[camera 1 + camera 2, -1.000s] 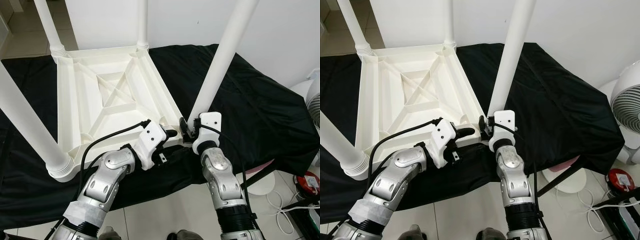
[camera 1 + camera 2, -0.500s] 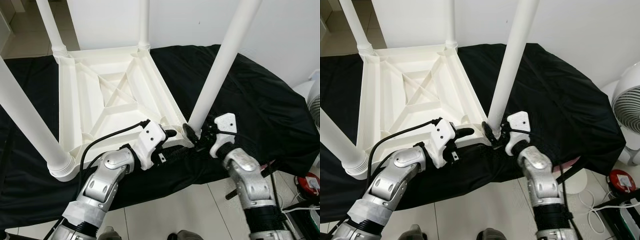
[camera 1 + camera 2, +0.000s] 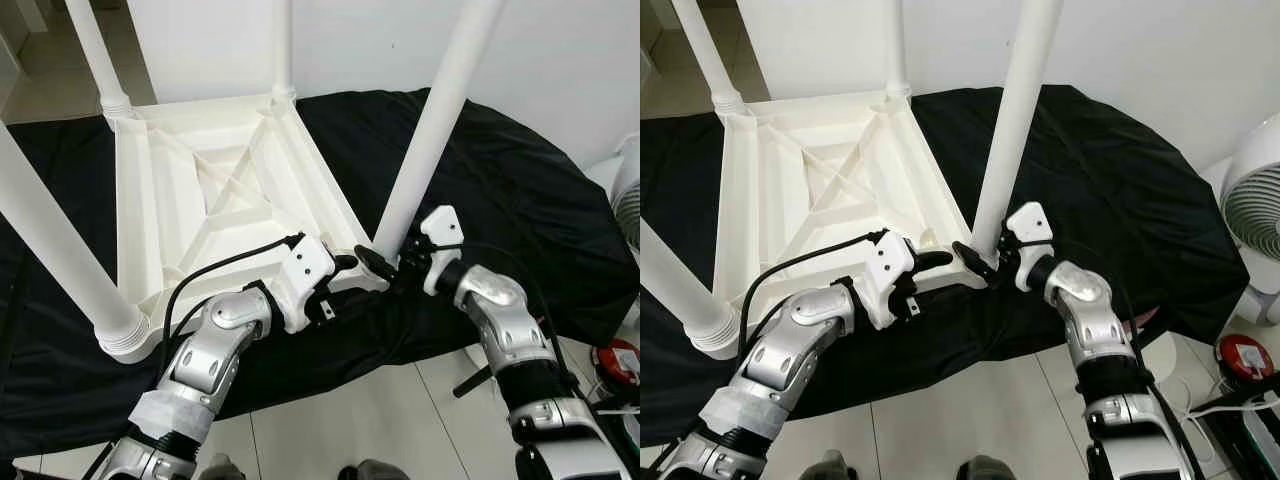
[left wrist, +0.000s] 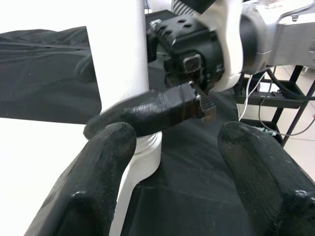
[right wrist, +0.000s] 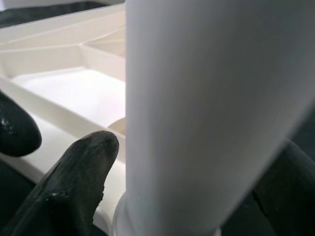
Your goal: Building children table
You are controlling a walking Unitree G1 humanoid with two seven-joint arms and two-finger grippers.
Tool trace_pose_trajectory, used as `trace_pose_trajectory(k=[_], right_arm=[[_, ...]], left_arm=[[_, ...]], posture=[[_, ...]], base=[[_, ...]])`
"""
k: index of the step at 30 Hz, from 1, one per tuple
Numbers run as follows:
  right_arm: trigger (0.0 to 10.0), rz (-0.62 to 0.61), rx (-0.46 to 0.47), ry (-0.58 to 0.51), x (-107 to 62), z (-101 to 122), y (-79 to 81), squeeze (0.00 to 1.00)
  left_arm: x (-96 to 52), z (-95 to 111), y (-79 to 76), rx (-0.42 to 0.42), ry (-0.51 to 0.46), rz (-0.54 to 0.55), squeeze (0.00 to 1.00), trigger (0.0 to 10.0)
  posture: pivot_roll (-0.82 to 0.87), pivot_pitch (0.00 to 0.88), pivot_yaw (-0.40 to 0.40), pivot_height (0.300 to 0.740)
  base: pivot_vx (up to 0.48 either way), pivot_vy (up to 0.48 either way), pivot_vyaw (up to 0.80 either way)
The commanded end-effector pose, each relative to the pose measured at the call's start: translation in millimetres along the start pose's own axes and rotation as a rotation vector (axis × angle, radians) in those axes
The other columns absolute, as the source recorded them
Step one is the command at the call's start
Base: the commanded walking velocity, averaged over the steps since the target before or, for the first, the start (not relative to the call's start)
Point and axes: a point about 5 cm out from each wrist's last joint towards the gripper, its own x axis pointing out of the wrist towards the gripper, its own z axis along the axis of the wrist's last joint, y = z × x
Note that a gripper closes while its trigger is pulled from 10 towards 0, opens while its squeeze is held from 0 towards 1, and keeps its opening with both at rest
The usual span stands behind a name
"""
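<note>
You have the white children's table (image 3: 215, 190) lying upside down on a black cloth (image 3: 500, 190) over a work surface, legs pointing up, against a white wall. A fan (image 3: 1250, 215) stands on the tiled floor (image 3: 330, 430) at the right. Your right gripper (image 3: 388, 268) has its fingers open astride the foot of the near-right leg (image 3: 425, 140) at its corner socket. Your left gripper (image 3: 340, 268) rests spread at the table's near edge beside that corner. Since a second ago the right wrist has rolled outward around the leg; the left arm has stayed put.
</note>
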Motion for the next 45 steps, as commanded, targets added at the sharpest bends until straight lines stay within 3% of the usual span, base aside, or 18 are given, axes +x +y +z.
trace_pose_trajectory(k=[1, 16, 17, 30, 33, 36, 39, 40, 43, 45], right_arm=[[0.0, 0.063, -0.007, 0.032, 5.7, -5.7, 5.3, 0.0], [0.0, 0.134, 0.019, 0.057, 2.1, -17.2, 10.1, 0.0], [10.0, 0.122, 0.023, 0.052, 0.2, -18.3, 10.2, 0.0], [10.0, 0.068, 0.077, 0.01, -3.8, -17.4, 22.8, 0.0], [10.0, -0.106, 0.082, -0.017, -1.8, -9.8, 36.8, 0.0], [10.0, -0.15, 0.092, -0.031, -1.3, -7.8, 40.2, 0.0], [10.0, -0.257, 0.135, -0.043, 1.3, -6.7, 52.1, 0.0], [10.0, -0.369, 0.193, -0.038, 3.6, -6.9, 60.2, 0.0], [10.0, -0.464, 0.245, -0.022, 4.3, -6.9, 64.0, 0.0], [10.0, -0.518, 0.23, -0.002, 3.3, -6.3, 64.7, 0.0]], left_arm=[[-0.7, -0.3, 2.6, 0.004, 0.002, 0.033, 0.0, 10.0], [-2.4, -1.0, 0.6, -0.003, 0.001, 0.037, 0.0, 10.0], [-2.4, -1.2, 0.3, -0.005, 0.002, 0.033, 0.0, 10.0], [-2.1, -2.2, -2.6, -0.015, 0.002, 0.021, 0.0, 10.0], [-0.8, -3.3, -6.1, -0.026, -0.002, 0.016, 0.0, 10.0], [-0.6, -3.5, -6.8, -0.028, -0.002, 0.015, 0.0, 10.0], [-0.5, -4.3, -8.2, -0.032, -0.003, 0.013, 0.0, 10.0], [-0.2, -4.8, -9.1, -0.034, -0.003, 0.009, 0.0, 10.0], [0.2, -4.9, -9.5, -0.034, -0.003, 0.006, 0.0, 10.0], [0.2, -4.8, -9.5, -0.036, -0.004, 0.006, 0.0, 10.0]], posture=[[0.03, 0.0, -0.022, 0.74], [0.03, 0.0, -0.022, 0.74], [0.03, 0.0, -0.021, 0.74], [0.01, 0.0, -0.023, 0.74], [0.0, 0.0, -0.032, 0.74], [0.0, 0.0, -0.032, 0.74], [0.0, 0.0, -0.036, 0.74], [0.0, 0.0, -0.036, 0.74], [0.0, 0.0, -0.036, 0.74], [0.0, 0.0, -0.04, 0.74]], base=[[0.0, 0.0, 0.0], [0.0, 0.0, 0.0], [0.0, 0.0, 0.0], [0.0, 0.0, 0.0], [0.0, 0.0, 0.0], [0.0, 0.0, 0.0], [0.0, 0.0, 0.0], [0.0, 0.0, 0.0], [0.0, 0.0, 0.0], [0.0, 0.0, 0.0]])
